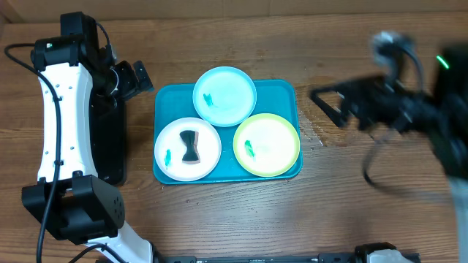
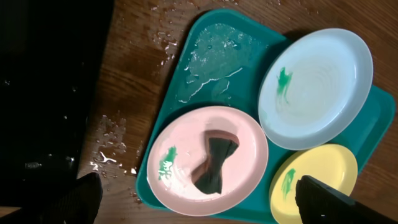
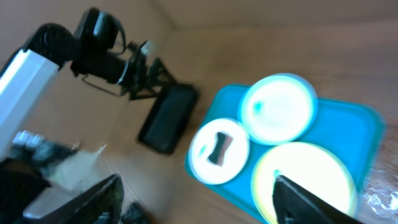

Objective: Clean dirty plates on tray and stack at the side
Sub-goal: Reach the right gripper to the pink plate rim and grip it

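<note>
We note the left gripper (image 2: 199, 193) with fingers wide apart and nothing between; only the dark tips show, cut off at the frame's bottom edge. The right gripper (image 3: 196, 193) is likewise spread, and motion-blurred overhead. The tray (image 1: 284, 91) holds the plates:
- light blue plate (image 1: 224, 96) at 12 o'clock
- white plate (image 1: 172, 139) at 8, carrying a dark bow-shaped piece (image 1: 190, 146) we cannot identify
- yellow-green plate (image 1: 267, 144) at 4

Each bears a green smear (image 2: 285, 79). The black tray (image 1: 110, 146) lies at 9 o'clock, half hidden under the left arm (image 1: 62, 109).
</note>
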Robot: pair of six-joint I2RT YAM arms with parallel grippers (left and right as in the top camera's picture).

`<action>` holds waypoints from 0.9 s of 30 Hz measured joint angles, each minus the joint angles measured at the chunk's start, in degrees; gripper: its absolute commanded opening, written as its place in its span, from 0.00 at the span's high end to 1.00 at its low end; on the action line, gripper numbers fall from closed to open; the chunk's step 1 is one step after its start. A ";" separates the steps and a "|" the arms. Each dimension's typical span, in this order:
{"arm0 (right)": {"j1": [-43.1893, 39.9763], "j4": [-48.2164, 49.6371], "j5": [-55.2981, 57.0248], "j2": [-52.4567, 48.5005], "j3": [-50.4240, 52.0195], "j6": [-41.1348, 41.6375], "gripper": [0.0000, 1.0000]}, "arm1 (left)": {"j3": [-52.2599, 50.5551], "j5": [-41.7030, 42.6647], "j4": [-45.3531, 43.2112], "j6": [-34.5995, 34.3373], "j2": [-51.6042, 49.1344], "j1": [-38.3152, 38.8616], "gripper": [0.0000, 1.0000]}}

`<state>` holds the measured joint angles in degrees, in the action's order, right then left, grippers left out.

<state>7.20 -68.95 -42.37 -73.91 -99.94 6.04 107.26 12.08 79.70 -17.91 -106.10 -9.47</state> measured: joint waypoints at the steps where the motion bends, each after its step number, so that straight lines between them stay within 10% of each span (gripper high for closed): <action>1: 1.75 -0.04 0.04 -2.56 -0.94 -0.07 0.22 | 0.00 0.31 0.11 0.00 0.00 0.00 0.00; 6: 17.62 1.20 16.06 -15.52 -2.47 6.88 0.17 | 0.00 1.03 0.48 0.00 0.00 0.00 0.00; 11: 28.13 6.21 28.76 -30.86 -2.64 14.05 0.38 | 0.00 1.62 0.83 0.00 0.00 0.00 0.00; 27: 35.87 14.16 34.45 -50.95 -2.64 16.59 0.39 | 0.00 1.86 1.31 0.00 0.00 0.00 0.00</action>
<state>43.07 -54.78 -7.92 -124.86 -102.59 22.63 107.26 13.93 81.01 -17.91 -106.10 -9.47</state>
